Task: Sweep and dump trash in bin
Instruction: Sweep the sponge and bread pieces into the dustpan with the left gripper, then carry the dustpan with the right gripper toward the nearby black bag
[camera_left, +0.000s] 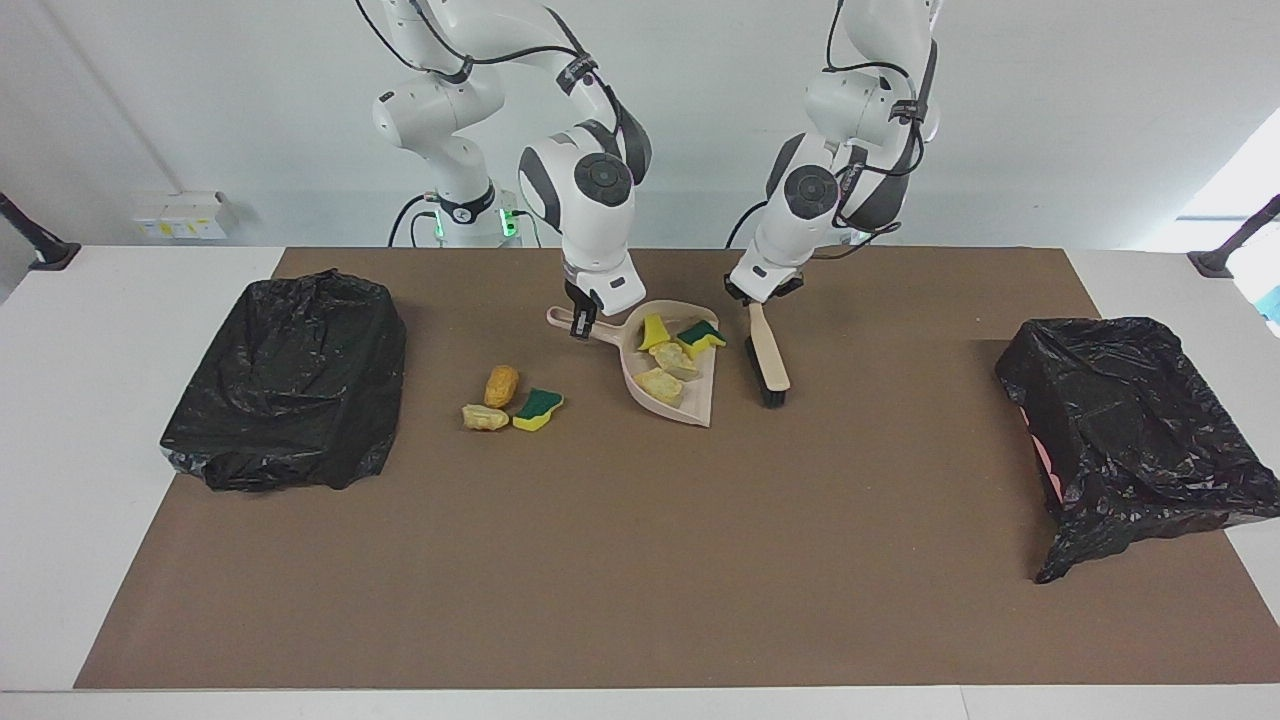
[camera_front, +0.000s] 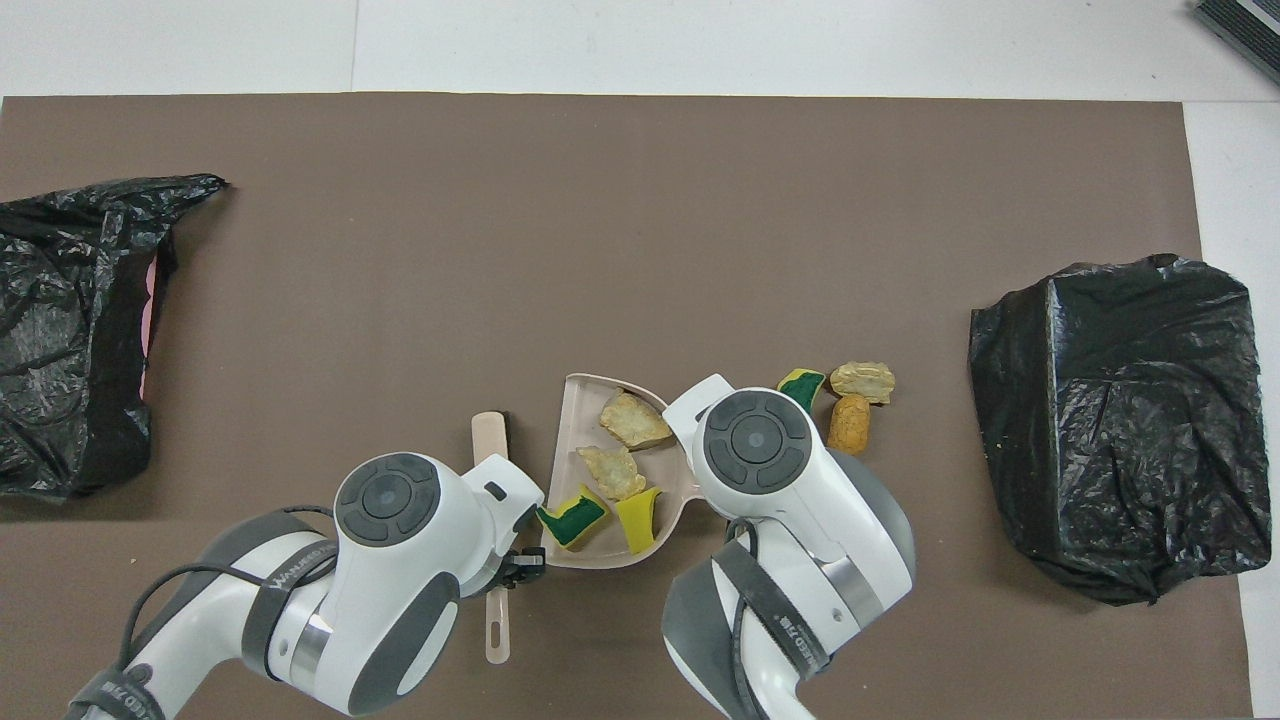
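A beige dustpan (camera_left: 692, 402) lies on the brown mat in front of the robots and holds several trash scraps: yellow-and-green sponge chunks (camera_left: 700, 335) and tan lumps (camera_left: 661, 384). Three more scraps lie on the mat beside it toward the right arm's end: an orange lump (camera_left: 501, 385), a tan lump (camera_left: 485, 417) and a sponge chunk (camera_left: 538, 408). My right gripper (camera_left: 583, 322) is shut on the dustpan's handle. My left gripper (camera_left: 760, 293) is shut on the handle of a beige brush (camera_left: 768, 360), whose dark bristles rest on the mat beside the dustpan. In the overhead view the dustpan (camera_front: 572, 405) and brush (camera_front: 490, 435) show partly under the arms.
A bin lined with a black bag (camera_left: 290, 380) stands at the right arm's end of the mat. A second black-bagged bin (camera_left: 1130, 420) stands at the left arm's end. The mat (camera_left: 640, 560) stretches toward the table's edge farthest from the robots.
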